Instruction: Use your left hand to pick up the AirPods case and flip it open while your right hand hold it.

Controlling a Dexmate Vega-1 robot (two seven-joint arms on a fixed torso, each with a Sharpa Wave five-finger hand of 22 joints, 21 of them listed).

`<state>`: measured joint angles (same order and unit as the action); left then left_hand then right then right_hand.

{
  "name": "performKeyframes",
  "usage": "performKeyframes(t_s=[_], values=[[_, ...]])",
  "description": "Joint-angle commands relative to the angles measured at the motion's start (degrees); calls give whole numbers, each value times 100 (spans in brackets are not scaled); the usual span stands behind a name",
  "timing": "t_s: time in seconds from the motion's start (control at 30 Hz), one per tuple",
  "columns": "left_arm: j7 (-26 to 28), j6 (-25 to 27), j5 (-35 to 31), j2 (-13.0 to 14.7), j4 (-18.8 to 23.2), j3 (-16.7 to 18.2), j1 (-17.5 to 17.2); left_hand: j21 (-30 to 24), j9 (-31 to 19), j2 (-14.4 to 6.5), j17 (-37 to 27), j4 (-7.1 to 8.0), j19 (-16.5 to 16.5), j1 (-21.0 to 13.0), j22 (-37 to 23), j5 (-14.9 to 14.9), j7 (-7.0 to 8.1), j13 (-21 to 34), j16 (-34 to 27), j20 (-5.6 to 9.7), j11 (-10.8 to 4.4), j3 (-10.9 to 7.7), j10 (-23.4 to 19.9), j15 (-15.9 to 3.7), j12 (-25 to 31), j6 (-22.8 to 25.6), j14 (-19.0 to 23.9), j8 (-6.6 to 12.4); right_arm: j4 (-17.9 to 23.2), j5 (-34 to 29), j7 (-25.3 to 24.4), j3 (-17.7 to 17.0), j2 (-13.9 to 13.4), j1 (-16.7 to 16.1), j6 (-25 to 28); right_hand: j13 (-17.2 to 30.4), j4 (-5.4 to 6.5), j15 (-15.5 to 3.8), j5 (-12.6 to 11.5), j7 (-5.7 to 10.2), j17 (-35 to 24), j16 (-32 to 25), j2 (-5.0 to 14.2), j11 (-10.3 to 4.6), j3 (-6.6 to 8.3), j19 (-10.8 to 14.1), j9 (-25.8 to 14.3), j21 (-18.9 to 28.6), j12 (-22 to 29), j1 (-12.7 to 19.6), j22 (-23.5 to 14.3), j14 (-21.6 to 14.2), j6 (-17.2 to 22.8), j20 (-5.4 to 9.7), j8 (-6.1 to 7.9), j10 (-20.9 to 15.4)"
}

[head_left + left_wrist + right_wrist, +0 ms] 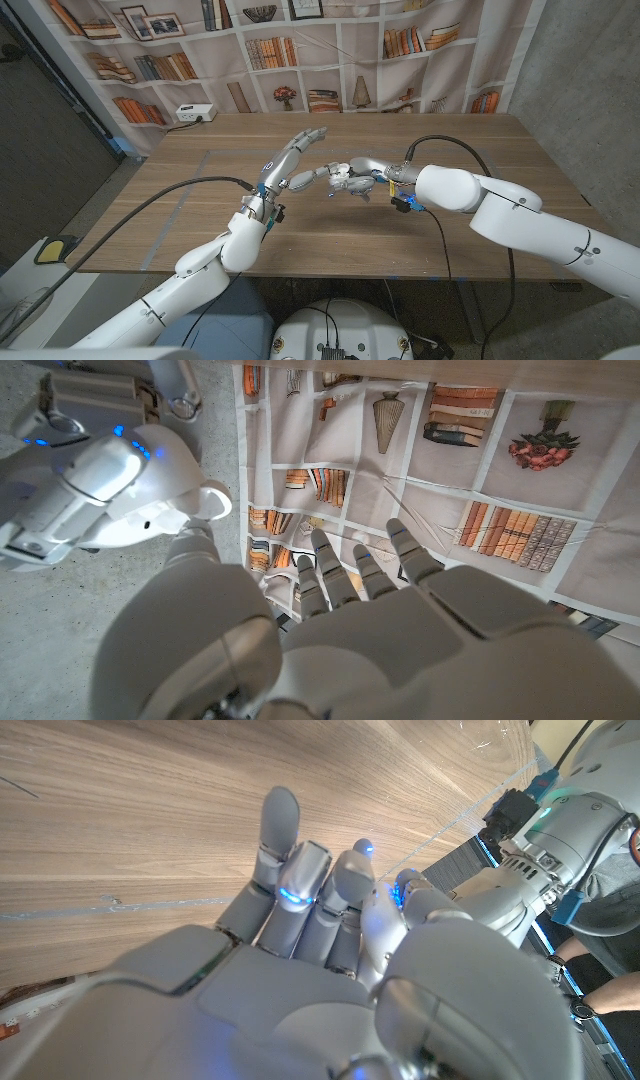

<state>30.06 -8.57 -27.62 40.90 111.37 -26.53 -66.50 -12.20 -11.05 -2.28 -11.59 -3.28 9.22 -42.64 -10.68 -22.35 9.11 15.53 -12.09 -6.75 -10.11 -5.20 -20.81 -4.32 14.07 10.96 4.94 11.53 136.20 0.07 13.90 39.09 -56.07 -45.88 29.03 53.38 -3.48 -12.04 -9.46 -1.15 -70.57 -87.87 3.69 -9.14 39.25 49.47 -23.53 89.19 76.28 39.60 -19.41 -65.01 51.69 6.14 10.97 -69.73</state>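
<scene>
Meeting above the table's middle, my left hand (300,152) spreads wide beside my right hand (350,180), whose grasp on the AirPods case I cannot tell

wooden table (200,215), bookshelf-print backdrop (330,50), grey floor (60,200)

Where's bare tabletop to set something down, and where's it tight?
Free: the table right of the right robot hand toward the far right corner, and the far left, between the power strip and the left robot hand. Crowded: mid-table, where both hands meet.
</scene>
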Motion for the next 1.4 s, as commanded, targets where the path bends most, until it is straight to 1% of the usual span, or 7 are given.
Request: performKeyframes(t_s=[0.03,0.67,0.83,1.0,1.07,1.17,1.4], values=[[78,-84,79,-19,-41,55,-57,-18,-22,-59,-11,67,33,64,-16,-47,-28,5,-41,29,14,-2,-85,9,56,61,63,53,-49,-86,17,4,41,-21,-40,33,-9,-10,-28,-186,-9,21,715,-49,-9,-23,-6,31,52,682,-10,-6,233,601,27,78],[49,-244,140,-53,-190,28,6,-17,-19,-149,-8,139,38,124,-16,-58,-20,-5,-39,37,7,21,-112,7,57,89,78,49,-205,-16,96,26,131,43,-38,0,-3,-11,-28,-176,-9,18,717,-45,-18,-15,0,32,55,691,7,-2,233,601,27,83],[96,-348,174,-88,-265,16,22,-17,-17,-154,-5,160,43,150,-16,-57,4,-9,-35,71,-5,43,-125,-24,59,102,79,48,-308,107,21,-51,153,-19,-88,-4,2,-10,-28,-175,-10,18,719,-57,-21,-23,5,24,61,695,15,2,234,601,26,87],[254,-587,308,-174,-406,49,9,-21,-17,-193,-10,258,55,285,-19,-37,-2,-19,-47,90,48,98,-138,-51,57,142,111,53,-386,208,-4,-93,156,-40,-128,-77,5,-10,-29,-177,-9,18,719,-55,-22,-18,9,29,31,697,7,3,238,602,26,62],[318,-651,342,-200,-441,78,-10,-25,-17,-230,-16,393,63,480,-23,-12,18,-30,-56,124,49,180,-166,-77,61,168,141,50,-408,238,-16,-102,160,-45,-141,-10,6,-11,-30,-182,-9,18,719,-59,-23,-6,2,34,69,699,7,2,232,601,27,89],[373,-712,404,-231,-467,126,-50,-28,-15,-249,-18,481,70,609,-26,4,19,-37,-60,150,48,237,-181,-99,62,179,158,46,-438,273,-34,-105,174,-45,-148,-19,6,-11,-30,-173,-9,18,718,-51,-23,-18,2,32,64,700,4,2,228,601,26,90],[471,-824,499,-245,-486,254,-195,-30,-5,-163,-17,668,83,930,-28,34,43,-59,-69,166,63,438,-227,-142,68,208,222,33,-467,330,-118,-108,220,-52,-131,7,9,-11,-29,-184,-8,18,717,-58,-26,-12,3,28,95,703,14,2,232,602,28,89]])
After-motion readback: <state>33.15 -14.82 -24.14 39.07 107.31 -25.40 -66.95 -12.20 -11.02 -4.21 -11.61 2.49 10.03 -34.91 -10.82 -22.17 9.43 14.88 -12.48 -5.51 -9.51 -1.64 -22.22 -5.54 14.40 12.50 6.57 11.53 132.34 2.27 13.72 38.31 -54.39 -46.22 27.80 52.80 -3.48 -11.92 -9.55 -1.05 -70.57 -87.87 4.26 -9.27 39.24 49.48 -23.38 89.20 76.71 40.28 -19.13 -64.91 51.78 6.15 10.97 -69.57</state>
